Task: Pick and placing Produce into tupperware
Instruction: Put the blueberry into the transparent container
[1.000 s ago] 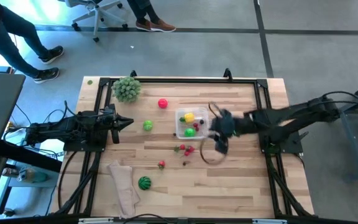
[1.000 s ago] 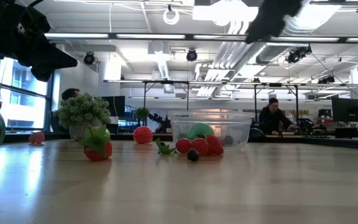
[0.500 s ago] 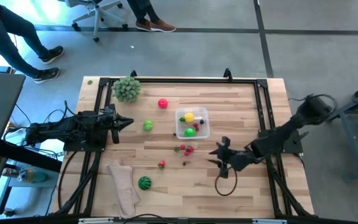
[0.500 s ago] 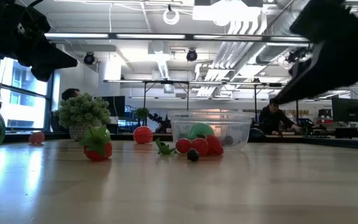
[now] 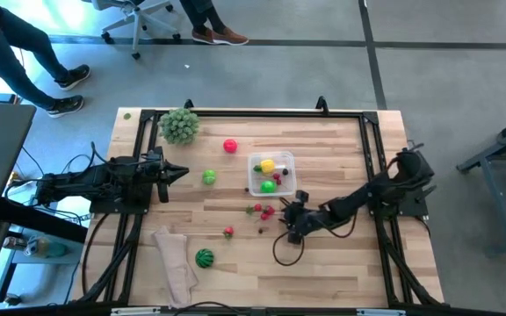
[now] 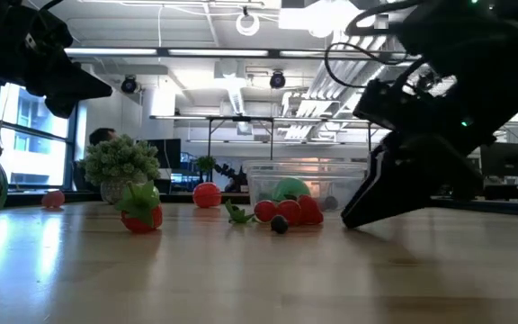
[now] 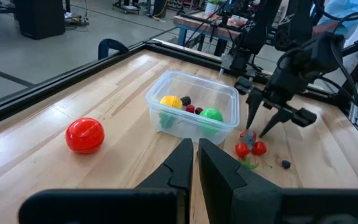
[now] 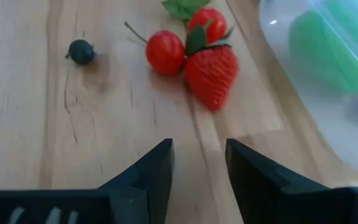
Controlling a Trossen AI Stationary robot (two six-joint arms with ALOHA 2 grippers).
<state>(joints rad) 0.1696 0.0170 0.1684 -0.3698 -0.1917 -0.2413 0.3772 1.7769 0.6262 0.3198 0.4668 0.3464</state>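
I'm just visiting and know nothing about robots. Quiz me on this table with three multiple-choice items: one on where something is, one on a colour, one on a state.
1. Where is the strawberry?
A. in the tupperware
B. on the wood beside the tupperware
C. on the cloth

2. What colour is the ball lying alone near the tupperware?
A. red
B. blue
C. white

3. How is the right gripper?
A. shut on a tomato
B. open and empty
C. out of sight

Key: 1 B, it lies on bare boards just outside the clear wall. 2 A, it is plainly red. 3 B, wood shows between its fingers.
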